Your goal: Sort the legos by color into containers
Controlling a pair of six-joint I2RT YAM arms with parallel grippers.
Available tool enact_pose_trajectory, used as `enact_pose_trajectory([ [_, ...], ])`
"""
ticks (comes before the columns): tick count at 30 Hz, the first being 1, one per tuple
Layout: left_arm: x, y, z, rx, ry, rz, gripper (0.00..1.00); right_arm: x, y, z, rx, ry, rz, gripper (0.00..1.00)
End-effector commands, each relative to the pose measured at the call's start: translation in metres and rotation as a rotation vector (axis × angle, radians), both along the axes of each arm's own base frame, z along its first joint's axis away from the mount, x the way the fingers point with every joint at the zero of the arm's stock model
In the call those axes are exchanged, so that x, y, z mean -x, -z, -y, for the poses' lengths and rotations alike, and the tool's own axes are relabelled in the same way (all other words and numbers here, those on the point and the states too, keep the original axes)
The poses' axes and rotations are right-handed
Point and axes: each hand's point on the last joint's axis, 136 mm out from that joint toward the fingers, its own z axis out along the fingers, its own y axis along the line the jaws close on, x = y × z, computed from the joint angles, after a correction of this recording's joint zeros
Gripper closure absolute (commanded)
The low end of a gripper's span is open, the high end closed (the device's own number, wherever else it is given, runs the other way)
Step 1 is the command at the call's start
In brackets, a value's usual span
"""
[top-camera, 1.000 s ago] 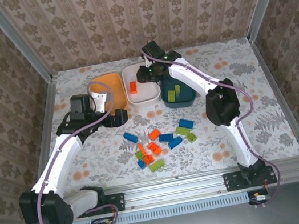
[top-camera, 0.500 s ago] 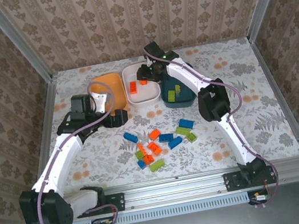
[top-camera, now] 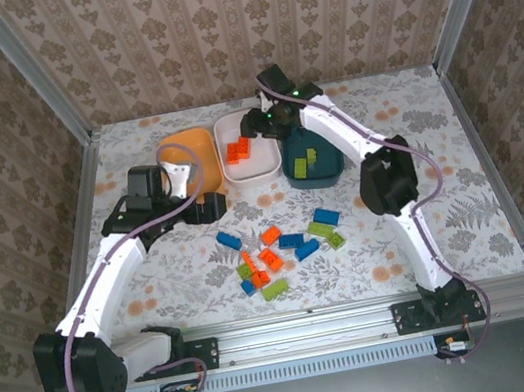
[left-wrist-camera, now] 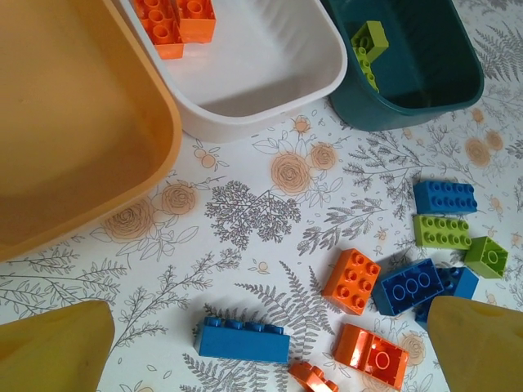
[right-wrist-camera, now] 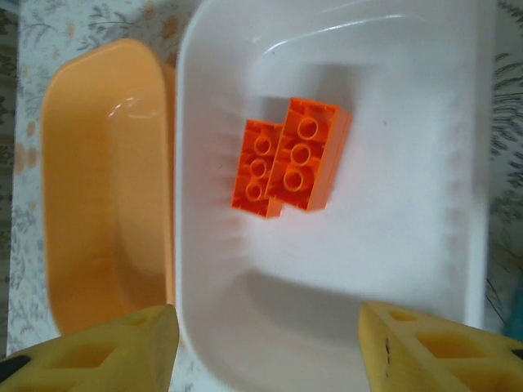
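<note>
My right gripper [right-wrist-camera: 265,320] hangs released, fingers spread on nothing, over the white tub [right-wrist-camera: 409,212]; two studded orange bricks [right-wrist-camera: 292,157] lie touching side by side inside it; the orange tub [right-wrist-camera: 106,180] sits just beside it; the dark teal tub [left-wrist-camera: 425,57] holds lime bricks [left-wrist-camera: 368,42]; my left gripper [left-wrist-camera: 265,314], likewise spread, hovers above the loose legos [top-camera: 282,251], roughly a dozen in blue, orange and lime, on the floral table [top-camera: 432,125].

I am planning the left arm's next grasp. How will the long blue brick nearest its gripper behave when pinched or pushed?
The long blue brick looks like rigid moulded plastic, so it probably will not bend. It lies low, studs sideways, with flat sides, so a push would likely slide it on the table, not roll it. Smooth walls may slip.
</note>
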Motion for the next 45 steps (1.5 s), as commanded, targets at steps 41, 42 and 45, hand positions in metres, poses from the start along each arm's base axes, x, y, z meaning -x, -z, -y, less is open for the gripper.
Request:
enact_pose_trajectory([
  [41, 0.037, 0.120, -0.002, 0.089, -0.520, -0.586, 0.21, 0.236, 0.081, 0.140, 0.315, -0.022, -0.138, 0.30],
  [42, 0.037, 0.122, -0.001, 0.085, -0.519, -0.590, 0.22, 0.236, 0.083, 0.140, 0.314, -0.023, -0.142, 0.31],
  [45, 0.033, 0.127, 0.002, 0.077, -0.513, -0.591, 0.25, 0.237, 0.089, 0.140, 0.313, -0.024, -0.152, 0.30],
])
